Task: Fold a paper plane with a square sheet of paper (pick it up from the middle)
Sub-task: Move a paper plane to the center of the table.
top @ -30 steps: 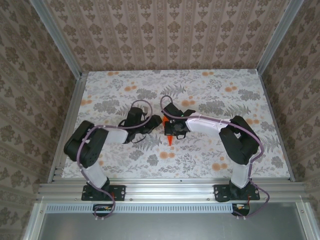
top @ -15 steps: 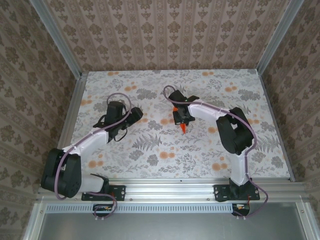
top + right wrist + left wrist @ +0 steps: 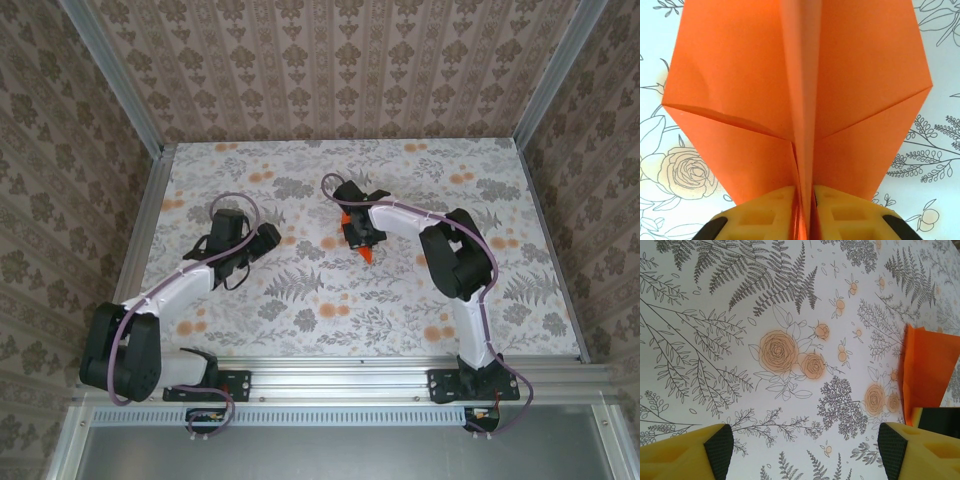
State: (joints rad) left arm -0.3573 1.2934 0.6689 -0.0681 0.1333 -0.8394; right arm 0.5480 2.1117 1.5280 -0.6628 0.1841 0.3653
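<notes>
Paper plane (image 3: 800,100) comes first: the orange sheet no longer lies as a flat square. From the right wrist it shows a raised centre fold running from 12 to 6 o'clock, with a wing panel on each side and a slanting crease crossing each panel toward that fold. Overhead it sits just past the middle of the table (image 3: 300,300), toward 1 o'clock, with a pointed orange end aimed at about 5 o'clock.

Judging by that shape, the folding looks nearly or wholly finished. What seems left is at most a last press or a spreading of the wings, then letting go so the plane rests on the table. Whether it touches the table or is lifted clear I cannot tell.

The right gripper (image 3: 802,202) stands narrow, its yellow fingers (image 3: 775,210) close on either side of the centre fold at 6 o'clock of the wrist view, with the paper running between them. They appear to have it pinched, though how firmly cannot be read.

The left gripper (image 3: 805,447) is spread wide and carries nothing. Its dark pads (image 3: 720,442) sit at 7 and 5 o'clock of its own view, over bare printed roses (image 3: 775,347), with an orange edge of the plane at 3 o'clock. Overhead this gripper is near the plane, at its 9 o'clock, and not touching it.
</notes>
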